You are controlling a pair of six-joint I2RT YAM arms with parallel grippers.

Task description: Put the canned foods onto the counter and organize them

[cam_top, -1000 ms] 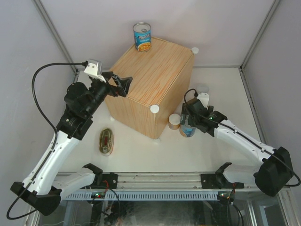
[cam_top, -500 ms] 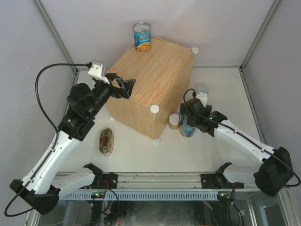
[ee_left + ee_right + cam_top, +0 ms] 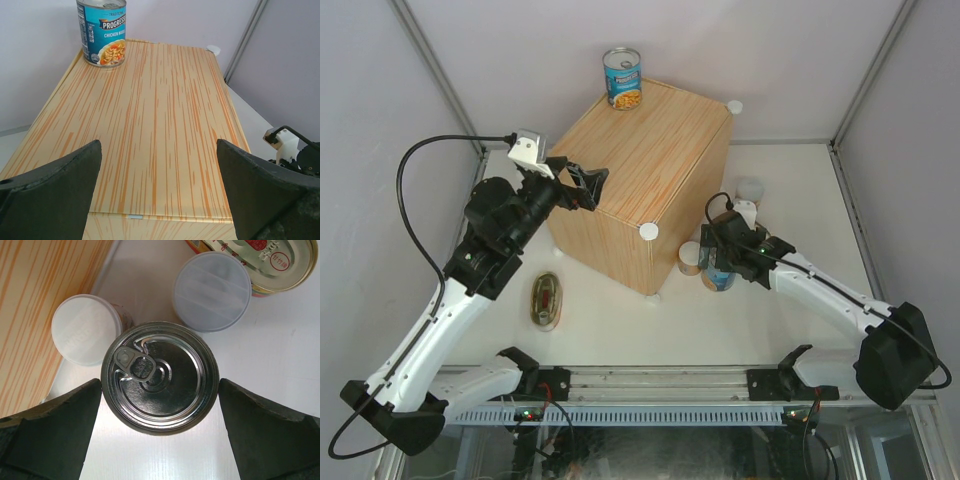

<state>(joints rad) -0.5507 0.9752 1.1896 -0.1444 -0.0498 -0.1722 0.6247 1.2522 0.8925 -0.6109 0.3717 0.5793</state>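
Blue-labelled pull-tab can [image 3: 160, 377] stands upright on the bench [image 3: 800, 190], right of centre in the top view beside the wood-grain box [image 3: 650, 150]; right tool [image 3: 722, 250] hangs tilted above it, wide open, straddling its rim. Left tool [image 3: 586, 185], also open, is farther.

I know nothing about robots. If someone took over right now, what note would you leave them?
Left gripper: open, empty, over the counter.
Right gripper: open, straddling a tall can on the table, not gripping.
Done: one blue soup can stands at the counter's far corner.
To do: the tall can, two pale-lidded cans and an oval tin beside it, another oval tin by the left arm.
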